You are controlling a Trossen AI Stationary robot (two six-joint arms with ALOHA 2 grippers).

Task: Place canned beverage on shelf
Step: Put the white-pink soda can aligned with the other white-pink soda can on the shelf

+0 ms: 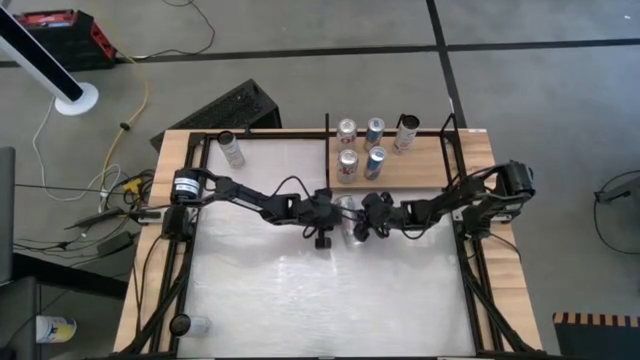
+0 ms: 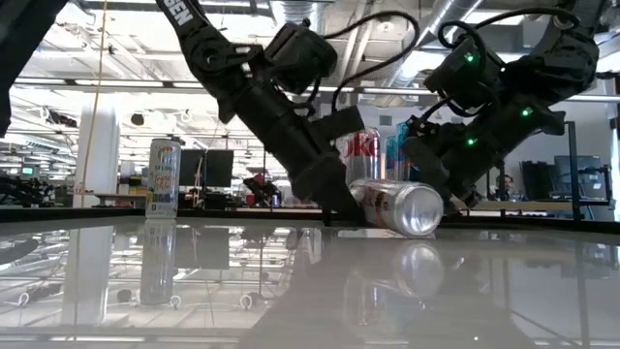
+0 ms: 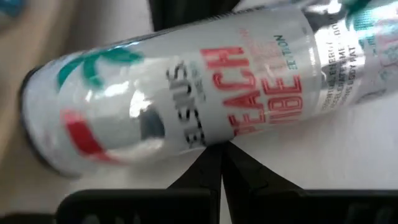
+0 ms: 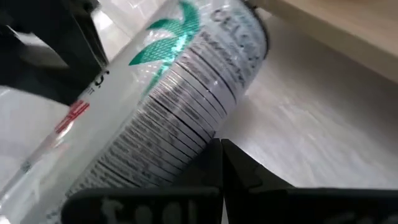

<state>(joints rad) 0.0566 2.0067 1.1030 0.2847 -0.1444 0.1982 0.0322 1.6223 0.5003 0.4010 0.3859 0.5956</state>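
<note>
A silver beverage can [image 1: 347, 216] lies on its side on the white tabletop, just in front of the shelf [image 1: 425, 168]. One end of the can faces the low view [image 2: 399, 206]. My left gripper [image 1: 335, 212] is shut at the can's left side. My right gripper [image 1: 362, 214] is shut at its right side. Several other cans stand upright on the wooden shelf board. My left gripper has its shut fingertips [image 3: 210, 169] against the can's curved side [image 3: 208, 130], about midway along it, slanting down from the table's left. The can rests lengthwise on the table. My right gripper has its shut fingertips [image 4: 236, 163] against the opposite curved side [image 4: 189, 134], slanting down from the table's right.
One can [image 1: 232, 150] stands upright on the table at the far left, seen also in the low view [image 2: 163, 177]. Another can [image 1: 197, 325] stands near the front left corner. Black rails [image 1: 455, 150] stand at the shelf's ends. White tabletop [image 1: 330, 300] stretches toward the near edge.
</note>
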